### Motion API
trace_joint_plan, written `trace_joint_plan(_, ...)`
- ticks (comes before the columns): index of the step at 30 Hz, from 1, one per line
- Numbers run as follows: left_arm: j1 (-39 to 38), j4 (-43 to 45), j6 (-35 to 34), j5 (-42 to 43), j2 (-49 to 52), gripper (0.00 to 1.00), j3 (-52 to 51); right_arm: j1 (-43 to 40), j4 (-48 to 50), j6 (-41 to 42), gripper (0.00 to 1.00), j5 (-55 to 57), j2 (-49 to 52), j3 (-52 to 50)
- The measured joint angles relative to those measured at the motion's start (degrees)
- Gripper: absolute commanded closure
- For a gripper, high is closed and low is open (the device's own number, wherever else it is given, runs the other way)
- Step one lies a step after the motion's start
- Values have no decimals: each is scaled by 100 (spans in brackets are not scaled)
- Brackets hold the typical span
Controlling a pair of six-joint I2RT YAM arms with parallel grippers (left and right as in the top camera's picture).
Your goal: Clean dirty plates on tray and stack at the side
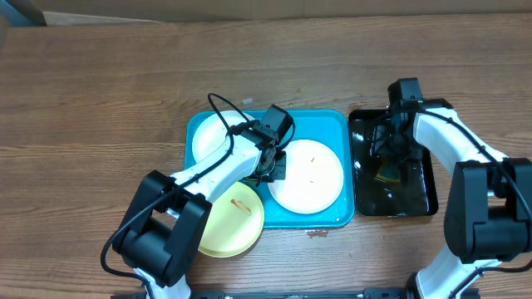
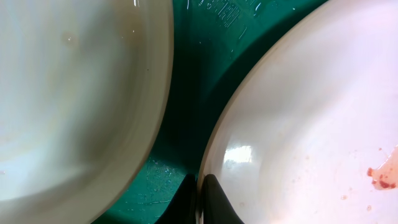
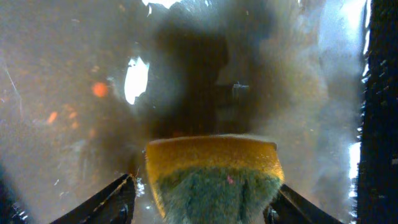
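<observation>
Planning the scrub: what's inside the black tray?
A yellow-and-green sponge lies in the wet black tray, between the right gripper's open fingers. The arm covers part of the tray.

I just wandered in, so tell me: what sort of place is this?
Probably a robotics lab bench staged as a dishwashing station: robot arms at a wooden table, smeared plates on a turquoise tray, and a sponge in a wet black tray.
</observation>
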Motion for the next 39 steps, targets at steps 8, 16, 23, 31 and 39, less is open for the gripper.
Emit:
trace_joint_plan(8,0,2,0,-2,0,92,0,0,221,116,15,-46,0,-144)
trace_joint_plan(16,0,-4,0,-2,0,91,0,0,232,107,88,-120,0,-144)
trace_joint_plan(23,0,-4,0,-4,0,90,0,0,-24,116,20,-157,0,-96)
trace_joint_plan(31,0,-7,0,-4,0,89,0,0,-881,114,82,-210,0,46)
trace_joint_plan(39,0,-2,0,-4,0,83,0,0,-1121,98,37,-262,0,66)
